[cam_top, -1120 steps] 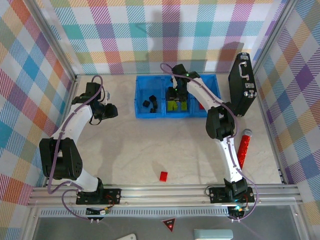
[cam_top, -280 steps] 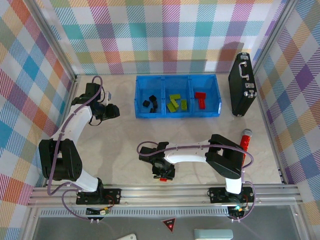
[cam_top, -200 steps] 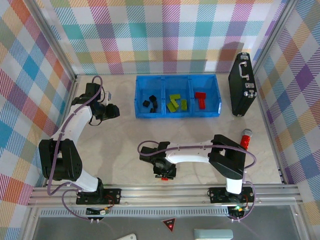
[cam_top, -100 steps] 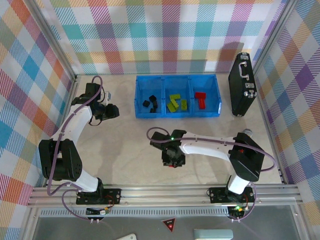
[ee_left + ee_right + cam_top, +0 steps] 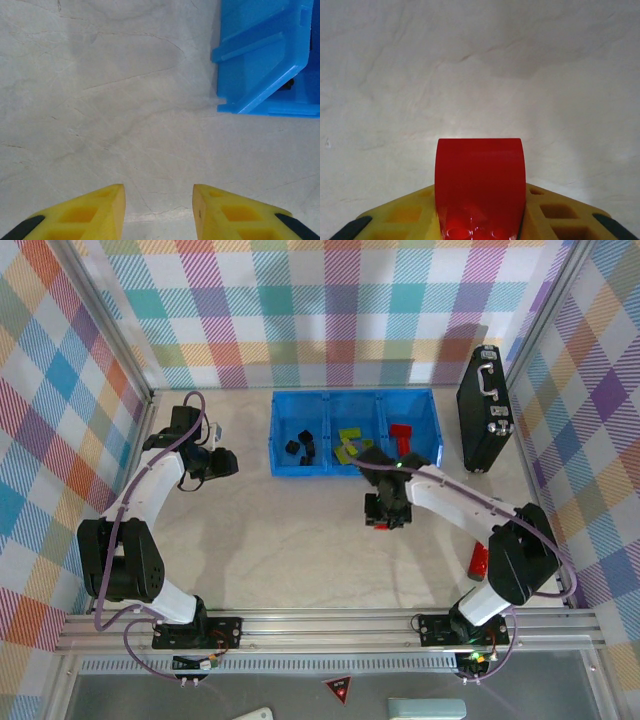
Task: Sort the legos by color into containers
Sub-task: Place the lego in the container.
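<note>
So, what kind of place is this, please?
Probably a robot lab test cell: a left arm and a right arm bolted to a metal rail, plaid backdrop walls, and a blue sorting tray.

I saw open tabletop (image 5: pixel 280 540) mid & left; blue tray (image 5: pixel 300 471) blocked the far side, black case (image 5: pixel 483 410) & red cylinder (image 5: pixel 478 560) crowded the rt edge.

No readable text, brand or number anywhere. Only sign: a small red triangle sticker (image 5: pixel 338 689) on the grey ledge (image 5: pixel 250 680) at the near edge, its inner mark too small to make out.
</note>
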